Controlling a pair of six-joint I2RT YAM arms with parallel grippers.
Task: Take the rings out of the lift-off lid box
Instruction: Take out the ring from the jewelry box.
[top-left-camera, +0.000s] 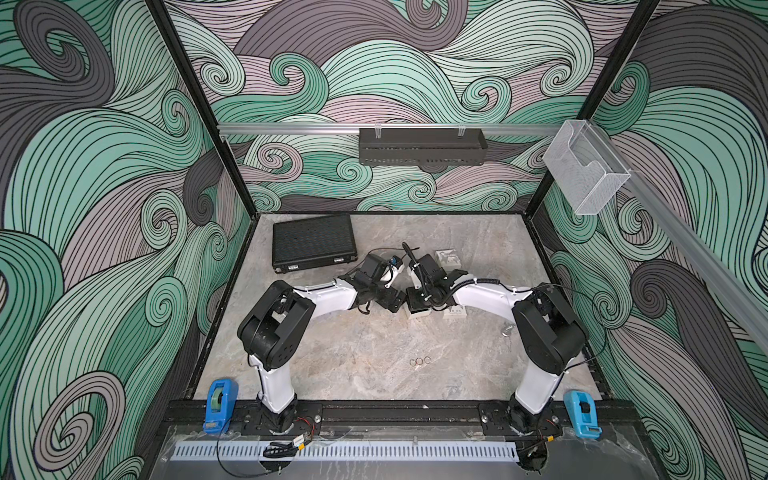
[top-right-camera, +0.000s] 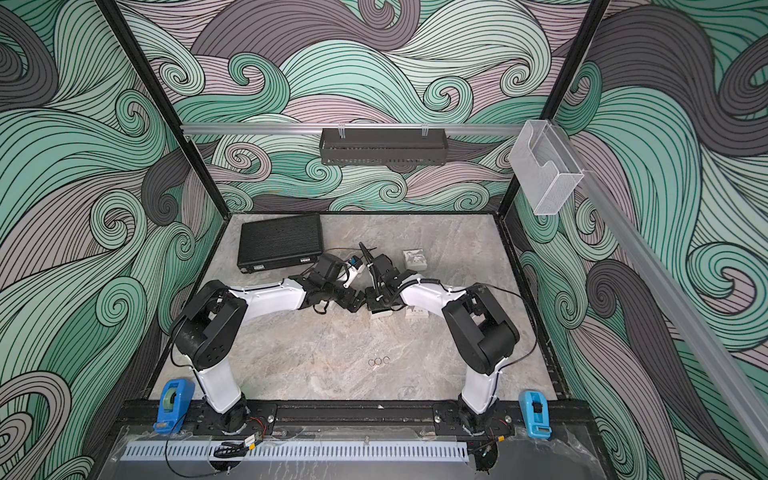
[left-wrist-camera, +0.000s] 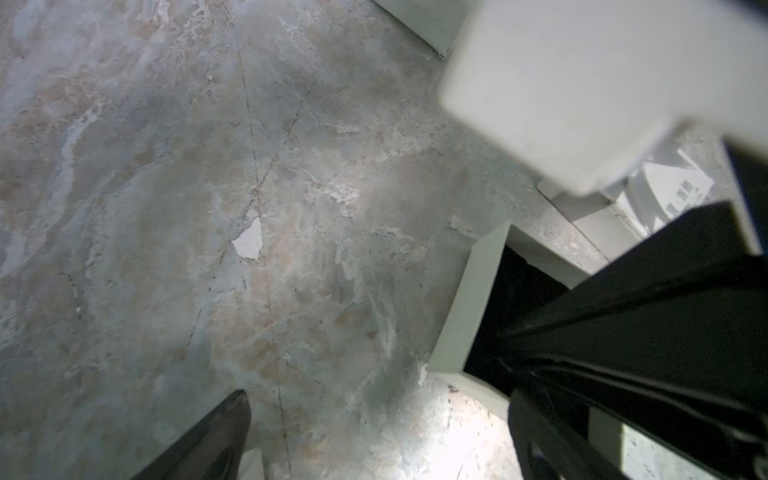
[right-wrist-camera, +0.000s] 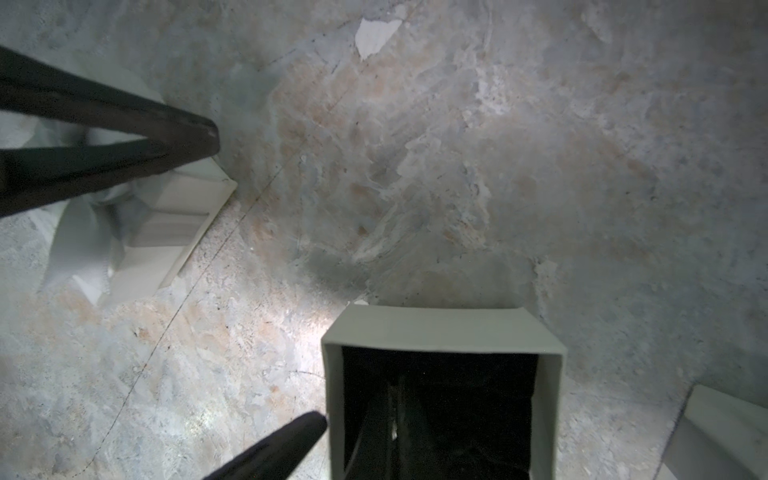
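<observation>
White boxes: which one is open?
The box pinched by the right tool, black lining exposed; the far box and the lettered box show only white tops.

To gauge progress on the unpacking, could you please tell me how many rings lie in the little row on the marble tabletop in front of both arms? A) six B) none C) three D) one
C: in both top views three thin rings lie side by side on the marble tabletop, out in the open in front of the arms.
</observation>
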